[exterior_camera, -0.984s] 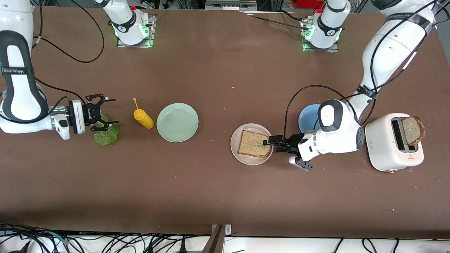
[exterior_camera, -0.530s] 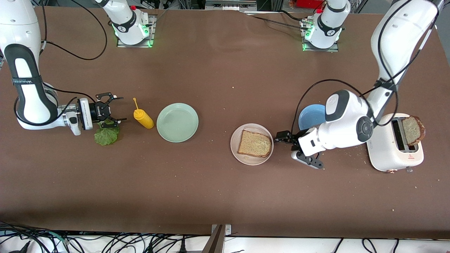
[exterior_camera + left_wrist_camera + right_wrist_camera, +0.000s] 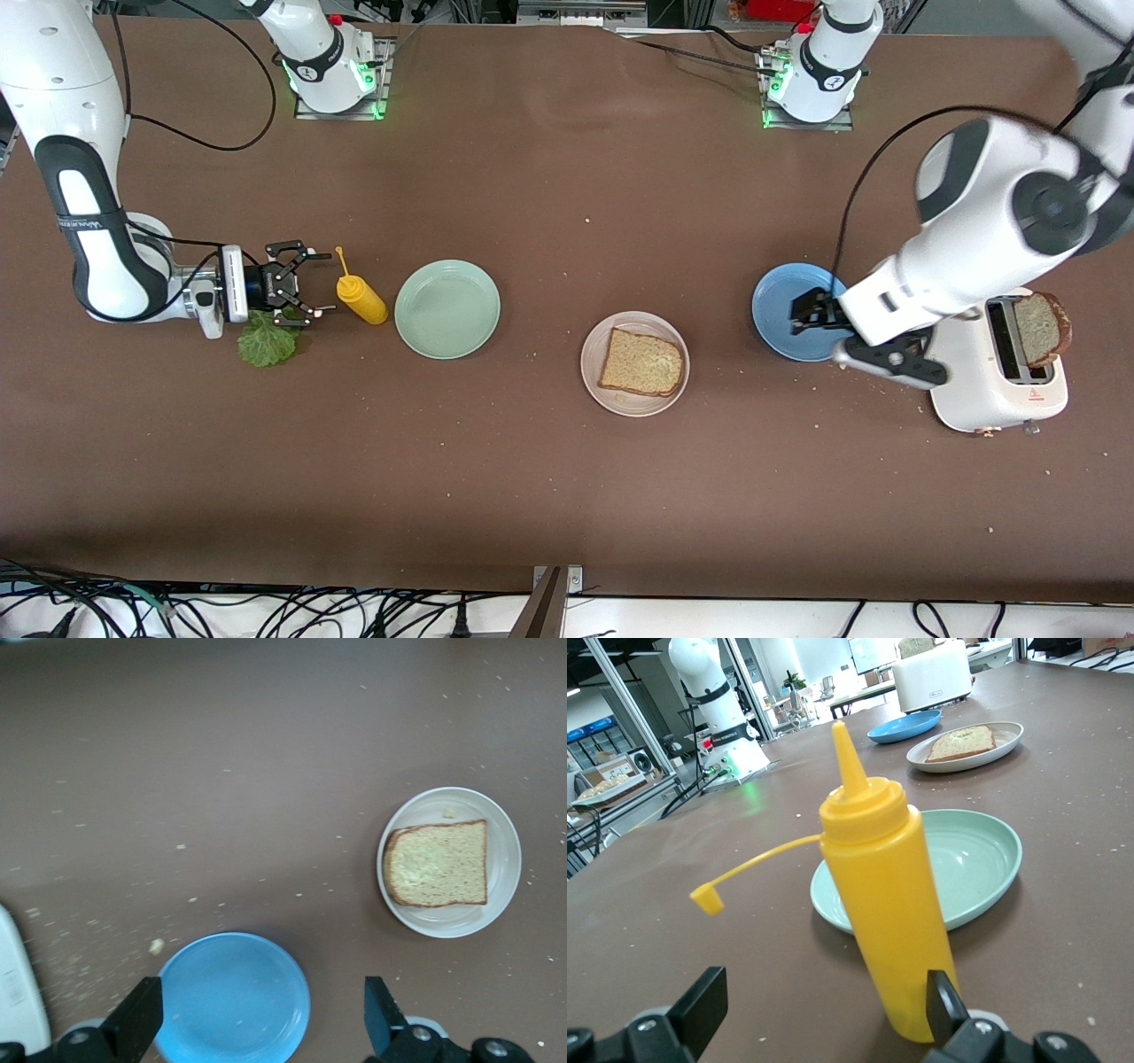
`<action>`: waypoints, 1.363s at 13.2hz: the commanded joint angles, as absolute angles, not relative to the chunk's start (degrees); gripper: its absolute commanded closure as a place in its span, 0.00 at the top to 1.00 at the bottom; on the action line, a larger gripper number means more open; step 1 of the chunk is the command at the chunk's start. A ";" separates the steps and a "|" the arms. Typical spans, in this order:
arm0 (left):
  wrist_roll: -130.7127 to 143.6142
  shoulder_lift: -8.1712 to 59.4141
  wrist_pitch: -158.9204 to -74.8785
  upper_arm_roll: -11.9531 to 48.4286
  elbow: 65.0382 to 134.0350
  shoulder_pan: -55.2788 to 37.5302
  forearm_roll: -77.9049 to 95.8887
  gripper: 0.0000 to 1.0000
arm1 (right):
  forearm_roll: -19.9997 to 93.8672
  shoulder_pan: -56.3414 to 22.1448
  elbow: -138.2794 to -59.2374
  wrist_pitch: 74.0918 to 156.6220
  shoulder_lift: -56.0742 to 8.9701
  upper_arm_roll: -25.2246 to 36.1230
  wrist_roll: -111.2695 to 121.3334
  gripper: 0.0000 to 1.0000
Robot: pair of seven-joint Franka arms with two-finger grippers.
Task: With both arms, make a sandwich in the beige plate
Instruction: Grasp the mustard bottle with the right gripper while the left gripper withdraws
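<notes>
The beige plate [image 3: 631, 404] sits mid-table with one slice of brown bread [image 3: 642, 361] lying on it. A second slice [image 3: 1041, 328] stands in the white toaster [image 3: 992, 372]. The green lettuce leaf [image 3: 264, 344] lies on the table at the right arm's end. My left gripper [image 3: 811, 319] is open and empty in the air over the blue plate [image 3: 772, 310]. Its wrist view shows the gripper [image 3: 259, 1020], the blue plate [image 3: 235, 997], the beige plate [image 3: 503, 859] and the bread [image 3: 438, 864]. My right gripper [image 3: 306, 283] is open and empty, low over the lettuce's edge, beside the yellow bottle [image 3: 361, 299].
A mint green plate [image 3: 447, 308] lies between the yellow bottle and the beige plate. In the right wrist view the bottle [image 3: 886, 904] stands close before my right gripper [image 3: 819, 1005], with the mint plate [image 3: 970, 859] past it. Crumbs dot the table.
My left gripper has let go of the bread on the beige plate, risen and drawn back over the blue plate. My right gripper has moved over the lettuce toward the yellow bottle.
</notes>
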State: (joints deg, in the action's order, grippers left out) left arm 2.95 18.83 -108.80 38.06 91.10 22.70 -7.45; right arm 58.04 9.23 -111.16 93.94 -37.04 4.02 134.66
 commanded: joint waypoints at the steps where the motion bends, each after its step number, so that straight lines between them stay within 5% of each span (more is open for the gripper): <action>1: 3.34 16.43 -99.71 37.88 84.94 23.29 -9.14 1.00 | 59.94 7.74 -110.31 96.23 -37.61 4.04 137.11 0.99; 4: 3.08 15.83 -95.89 37.79 81.91 23.82 -8.97 1.00 | 60.82 6.15 -107.41 96.59 -39.19 4.04 137.81 0.99; 7: -1.13 10.65 -94.31 22.29 83.05 10.94 -8.09 1.00 | 63.10 4.93 -107.40 96.68 -40.78 4.04 138.77 0.99; 11: -3.34 6.34 -94.39 11.37 86.73 4.59 -2.90 1.00 | 63.81 4.05 -107.49 96.68 -41.31 4.04 138.87 0.99; 13: -3.34 3.97 -94.92 10.37 89.46 3.26 -2.90 1.00 | 64.34 3.43 -107.49 96.85 -41.31 4.04 138.78 0.76; 16: -3.34 0.44 -95.98 6.51 92.81 0.70 -1.32 1.00 | 64.69 2.64 -107.23 97.47 -41.22 4.04 139.30 0.12; 17: -3.34 -0.17 -95.98 6.50 93.33 0.70 -1.23 1.00 | 64.60 1.94 -106.44 97.56 -41.13 4.04 139.57 0.00; 18: -3.25 -1.31 -96.06 6.50 94.64 0.70 -1.23 1.00 | 64.25 1.24 -105.04 98.25 -40.61 4.13 138.79 0.00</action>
State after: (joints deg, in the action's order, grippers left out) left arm -2.11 2.21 -94.54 7.83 90.47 1.52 -2.63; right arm 63.36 2.80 -107.35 97.46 -40.72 3.85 138.50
